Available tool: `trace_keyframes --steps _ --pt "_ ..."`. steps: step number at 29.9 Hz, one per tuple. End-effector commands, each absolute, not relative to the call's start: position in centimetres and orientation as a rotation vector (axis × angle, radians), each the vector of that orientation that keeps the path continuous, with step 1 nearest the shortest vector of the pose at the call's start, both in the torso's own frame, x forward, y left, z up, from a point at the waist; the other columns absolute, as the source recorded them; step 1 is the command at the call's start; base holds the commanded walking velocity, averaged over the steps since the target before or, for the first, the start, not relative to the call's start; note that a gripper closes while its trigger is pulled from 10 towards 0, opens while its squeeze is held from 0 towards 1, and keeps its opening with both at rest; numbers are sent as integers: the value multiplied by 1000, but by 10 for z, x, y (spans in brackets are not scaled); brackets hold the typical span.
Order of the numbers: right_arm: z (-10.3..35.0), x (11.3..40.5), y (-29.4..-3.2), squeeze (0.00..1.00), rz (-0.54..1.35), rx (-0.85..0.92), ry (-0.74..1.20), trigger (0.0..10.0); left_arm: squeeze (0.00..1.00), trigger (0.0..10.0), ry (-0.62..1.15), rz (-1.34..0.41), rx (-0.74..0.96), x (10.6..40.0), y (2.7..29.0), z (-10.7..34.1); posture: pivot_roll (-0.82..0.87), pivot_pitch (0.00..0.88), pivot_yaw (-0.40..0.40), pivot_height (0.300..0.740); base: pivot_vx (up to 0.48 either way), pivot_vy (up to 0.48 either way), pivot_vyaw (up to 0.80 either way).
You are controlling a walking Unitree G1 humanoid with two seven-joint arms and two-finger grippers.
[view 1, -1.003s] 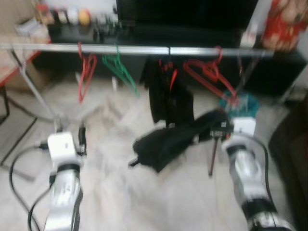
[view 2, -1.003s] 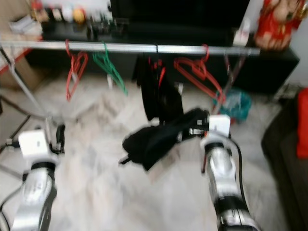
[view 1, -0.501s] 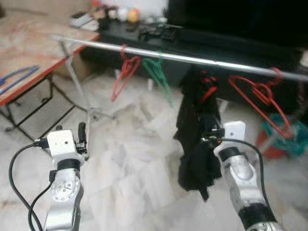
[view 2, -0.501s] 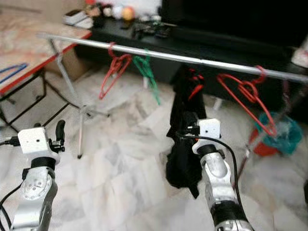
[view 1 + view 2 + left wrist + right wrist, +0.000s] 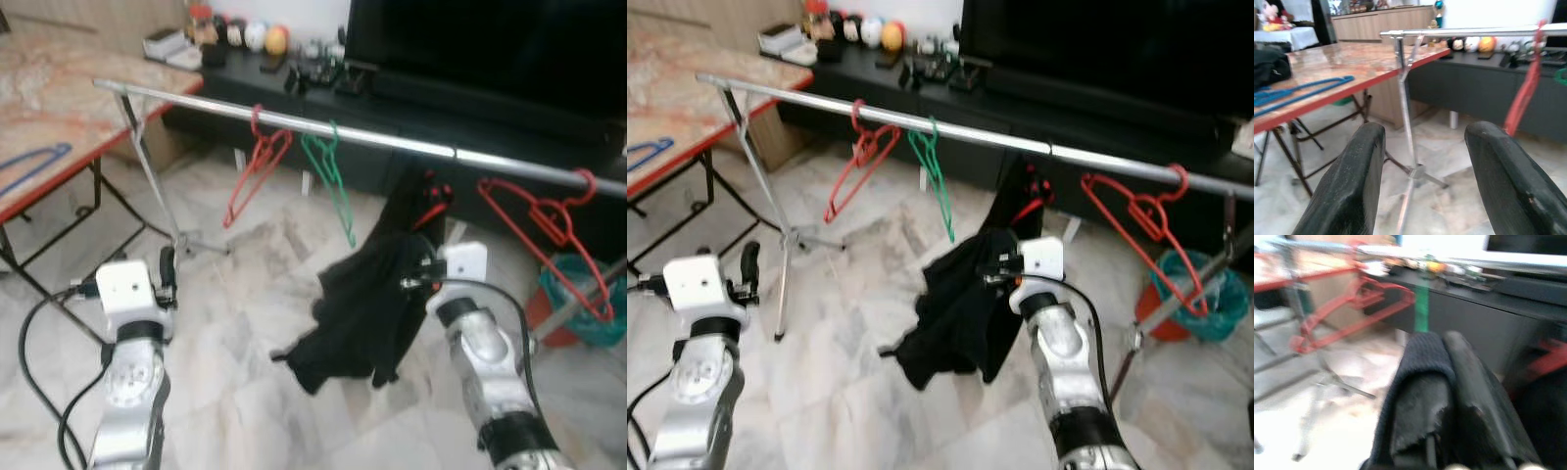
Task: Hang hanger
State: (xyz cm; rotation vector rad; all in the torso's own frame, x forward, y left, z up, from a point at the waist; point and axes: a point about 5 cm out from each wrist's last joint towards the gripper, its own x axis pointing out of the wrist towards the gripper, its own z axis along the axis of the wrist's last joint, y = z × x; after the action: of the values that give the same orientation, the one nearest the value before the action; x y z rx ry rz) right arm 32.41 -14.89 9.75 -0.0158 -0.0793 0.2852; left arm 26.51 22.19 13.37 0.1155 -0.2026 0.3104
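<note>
**Holding black garment below the rail**

Pinching a black garment (image 5: 358,313), the right gripper (image 5: 416,279) has its fingers pressed together on the cloth. Left gripper (image 5: 1422,171) hovers with jaws spread. Farther off, red hanger (image 5: 257,162), green hanger (image 5: 328,171) and another red hanger (image 5: 549,230) hang on the metal rail (image 5: 392,142). No writing is legible.

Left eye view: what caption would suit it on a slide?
Right gripper holds a black garment below a metal rail bearing red and green hangers.

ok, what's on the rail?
On the rail: a red hanger, a green hanger, another red hanger, and one under the black garment, mostly covered.
</note>
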Motion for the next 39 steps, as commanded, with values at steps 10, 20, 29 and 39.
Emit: trace_keyframes --steps 10,20,29,39 --pt "106 326 -152 0 298 -29 -91 10000 0 10000 -203 254 97 267 216 135 20 67 -27 740 283 0 0" --pt "104 326 -152 0 300 -39 -72 10000 0 10000 -191 211 77 269 215 135 18 77 -28 740 283 0 0" --pt "104 327 -152 0 296 -37 -68 10000 0 10000 -150 140 23 271 211 129 18 82 -29 740 279 0 0" --pt "100 326 -155 0 275 -27 -47 10000 0 10000 -128 70 16 273 208 129 18 85 -28 740 269 0 0"
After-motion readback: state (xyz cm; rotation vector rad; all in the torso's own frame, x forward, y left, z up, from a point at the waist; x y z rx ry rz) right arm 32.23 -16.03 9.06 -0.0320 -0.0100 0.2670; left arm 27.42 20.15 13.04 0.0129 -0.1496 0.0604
